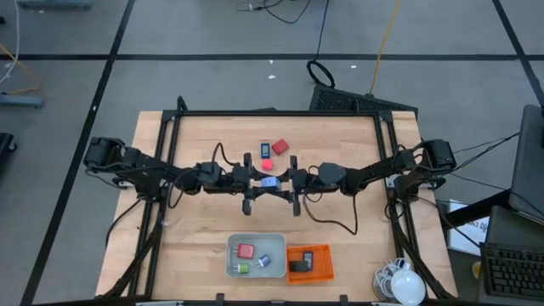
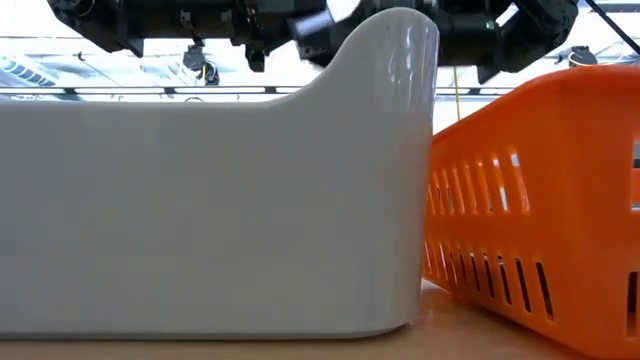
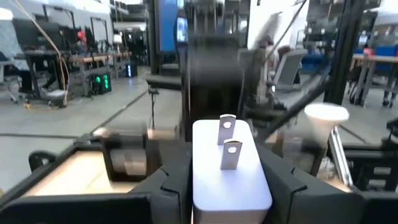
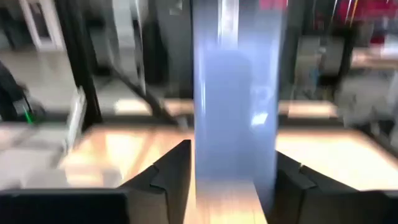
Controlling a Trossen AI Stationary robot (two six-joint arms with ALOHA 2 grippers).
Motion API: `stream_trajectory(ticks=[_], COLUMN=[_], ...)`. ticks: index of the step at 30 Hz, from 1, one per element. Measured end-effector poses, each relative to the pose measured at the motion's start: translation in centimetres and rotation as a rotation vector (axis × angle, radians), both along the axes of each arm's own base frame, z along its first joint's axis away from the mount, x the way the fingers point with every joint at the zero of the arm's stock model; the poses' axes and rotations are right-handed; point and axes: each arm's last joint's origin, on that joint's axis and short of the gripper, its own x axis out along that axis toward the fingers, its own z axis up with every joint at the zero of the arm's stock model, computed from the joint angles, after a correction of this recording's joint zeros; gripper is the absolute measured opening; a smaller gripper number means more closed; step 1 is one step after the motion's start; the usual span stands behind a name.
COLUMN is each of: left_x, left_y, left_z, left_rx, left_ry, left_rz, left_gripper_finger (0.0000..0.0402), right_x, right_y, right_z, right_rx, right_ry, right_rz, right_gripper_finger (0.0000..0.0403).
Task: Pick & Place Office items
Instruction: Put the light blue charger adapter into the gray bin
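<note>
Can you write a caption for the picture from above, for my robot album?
Both robot hands, left hand and right hand, meet mid-table at a white-blue charger.

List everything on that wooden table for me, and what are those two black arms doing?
White plug-in charger with two metal prongs: one, white-blue, held in the left pincer at table centre.
Small blocks: one pink, one red, far side of the table.
Grey plastic tray: one, near edge, holding red, green and blue pieces.
Orange mesh basket: one, right of tray, holding a black flat piece.
Left pincer: gripping the charger; right pincer: letting go of it.
</note>
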Motion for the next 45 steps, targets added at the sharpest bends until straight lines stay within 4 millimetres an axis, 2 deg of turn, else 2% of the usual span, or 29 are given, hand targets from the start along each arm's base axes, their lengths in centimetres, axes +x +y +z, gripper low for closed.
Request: stream_trajectory(ticks=[3, 8, 11, 18, 21, 25, 32, 39, 42, 45], left_x=[-0.6, -1.8, -2.3, -2.7, -3.0, -3.3, -3.2, -2.4, -2.2, -2.1], left_y=[-0.1, -0.7, -1.4, -4.0, -5.6, -7.7, -10.9, -12.0, -12.3, -12.5], left_z=[1.0, 2.1, 2.4, 1.7, 1.0, 0.0, -3.5, -7.7, -8.9, -9.3], left_rx=[-0.004, -0.004, -0.022, -0.113, -0.154, -0.232, -0.334, -0.405, -0.421, -0.431], left_ry=[-0.023, 0.009, 0.019, 0.081, 0.133, 0.196, 0.351, 0.516, 0.566, 0.576], left_rz=[0.012, 0.04, 0.015, -0.085, -0.123, -0.193, -0.238, -0.232, -0.273, -0.301], left_gripper_finger=[0.0119, 0.0125, 0.0123, 0.0124, 0.0123, 0.0121, 0.0124, 0.0121, 0.0124, 0.0126], right_x=[-0.5, -2.1, -3.5, -7.2, -8.7, -10.6, -13.4, -14.9, -15.1, -15.1], right_y=[-0.1, -0.6, -1.0, -1.3, -1.1, -1.0, -1.1, -0.9, -0.9, -0.9], right_z=[-0.5, 1.0, 2.3, 4.9, 5.1, 4.0, 3.3, 3.4, 3.5, 3.4], right_rx=[-0.015, -0.022, -0.024, 0.029, 0.058, 0.08, 0.097, 0.08, 0.07, 0.062], right_ry=[0.108, 0.213, 0.254, 0.334, 0.32, 0.296, 0.083, -0.117, -0.134, -0.13], right_rz=[-0.011, -0.025, -0.037, -0.054, -0.048, -0.048, -0.054, -0.016, -0.02, -0.02], right_gripper_finger=[0.0174, 0.0194, 0.0194, 0.0178, 0.0172, 0.0166, 0.016, 0.016, 0.016, 0.0159])
